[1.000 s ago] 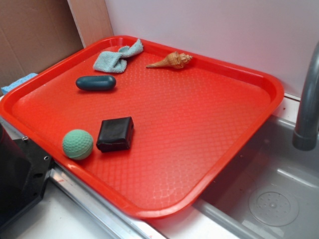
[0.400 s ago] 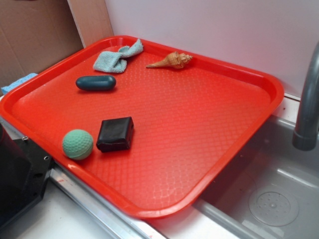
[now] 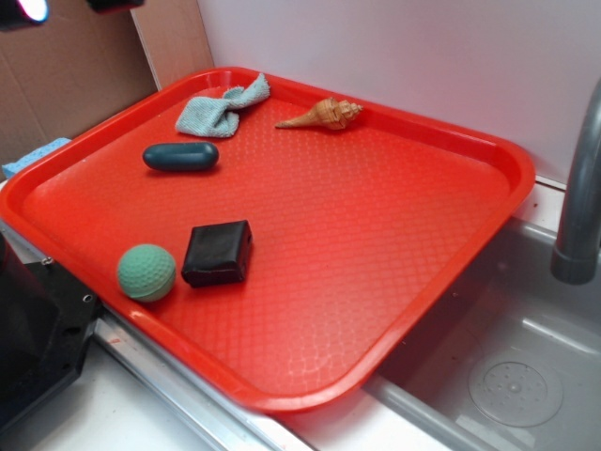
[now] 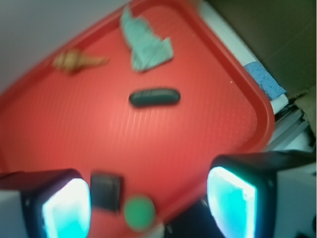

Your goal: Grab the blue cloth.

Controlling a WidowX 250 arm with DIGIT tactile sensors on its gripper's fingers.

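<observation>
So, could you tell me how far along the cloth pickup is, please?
Nothing is finished: the blue cloth lies untouched in the red tray's far corner. In hand is only the approach: the end effector, open and empty, hangs high above the tray. Left: descend over the cloth, close, lift.

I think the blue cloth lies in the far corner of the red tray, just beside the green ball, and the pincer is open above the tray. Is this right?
Not quite. The blue cloth is in the far corner of the red tray, but its neighbour is the shell; the green ball lies at the near edge. The exterior view shows this. The pincer is open, as the wrist view shows.
</observation>
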